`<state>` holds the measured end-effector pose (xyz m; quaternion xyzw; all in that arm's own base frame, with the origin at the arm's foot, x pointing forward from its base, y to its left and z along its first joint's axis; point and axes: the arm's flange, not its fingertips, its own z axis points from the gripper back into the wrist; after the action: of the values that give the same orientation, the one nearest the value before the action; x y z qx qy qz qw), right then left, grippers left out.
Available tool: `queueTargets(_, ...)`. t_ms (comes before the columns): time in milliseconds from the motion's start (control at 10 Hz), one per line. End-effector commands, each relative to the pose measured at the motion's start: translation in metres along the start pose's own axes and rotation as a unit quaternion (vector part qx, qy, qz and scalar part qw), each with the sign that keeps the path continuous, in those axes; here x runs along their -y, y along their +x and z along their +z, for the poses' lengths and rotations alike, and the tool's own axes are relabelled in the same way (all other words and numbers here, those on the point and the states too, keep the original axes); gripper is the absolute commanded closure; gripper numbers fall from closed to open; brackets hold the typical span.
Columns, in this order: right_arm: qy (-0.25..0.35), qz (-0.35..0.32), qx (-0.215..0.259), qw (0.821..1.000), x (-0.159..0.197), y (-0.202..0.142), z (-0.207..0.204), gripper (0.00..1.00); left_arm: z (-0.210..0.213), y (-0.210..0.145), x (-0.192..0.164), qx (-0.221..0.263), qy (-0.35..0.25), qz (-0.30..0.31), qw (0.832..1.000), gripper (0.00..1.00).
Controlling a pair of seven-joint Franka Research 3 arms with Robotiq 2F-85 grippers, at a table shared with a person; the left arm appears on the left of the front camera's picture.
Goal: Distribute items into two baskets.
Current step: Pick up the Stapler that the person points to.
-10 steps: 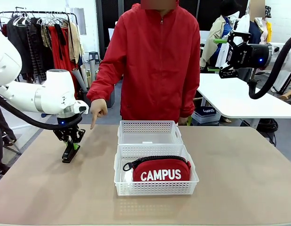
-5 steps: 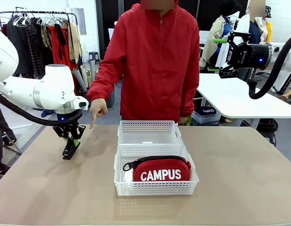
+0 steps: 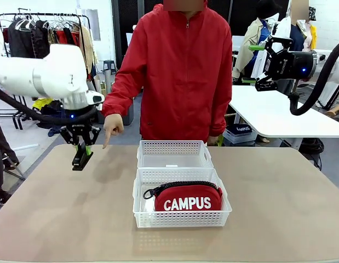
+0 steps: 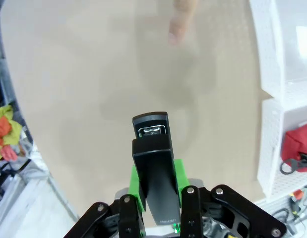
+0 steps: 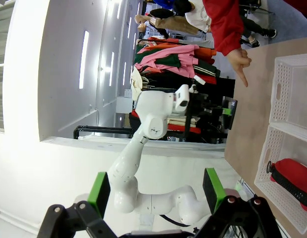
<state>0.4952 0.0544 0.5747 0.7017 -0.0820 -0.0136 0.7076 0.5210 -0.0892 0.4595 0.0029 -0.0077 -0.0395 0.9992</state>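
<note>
Only writing we can actually read is the white "CAMPUS" on the red pouch (image 3: 188, 198), which lies in the near basket (image 3: 183, 220). The far basket (image 3: 172, 148) sits right behind it, so that's 2 white baskets in a row. In the left wrist view there's what looks like tiny print on the black stapler (image 4: 152, 163), too small for us to read. Left hand (image 3: 82, 152) is clamped tight on that stapler, nose pointing down, up off the desk (image 3: 279, 197) and well left of both baskets. A person's hand (image 3: 112, 127) points down just beside it. Right hand (image 3: 252, 64) hangs high at the far right, jaws wide apart, holding nothing.
</note>
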Motion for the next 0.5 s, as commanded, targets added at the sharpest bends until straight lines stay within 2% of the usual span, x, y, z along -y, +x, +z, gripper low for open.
queueTargets(0, -0.001, 0.003, 0.002, 1.000, -0.003, 0.000, -0.001, 0.00, 0.039, 0.003, 0.007, 0.008, 0.019, 0.011, 1.000, 1.00)
queueTargets(100, -0.001, 0.003, 0.002, 1.000, -0.003, 0.000, -0.001, 0.00, 0.061, 0.002, 0.011, -0.001, 0.008, 0.001, 1.000, 1.00)
queueTargets(400, -0.001, 0.003, 0.002, 1.000, -0.003, 0.000, -0.001, 0.00, 0.117, 0.002, 0.023, 0.016, 0.013, 0.002, 1.000, 1.00)
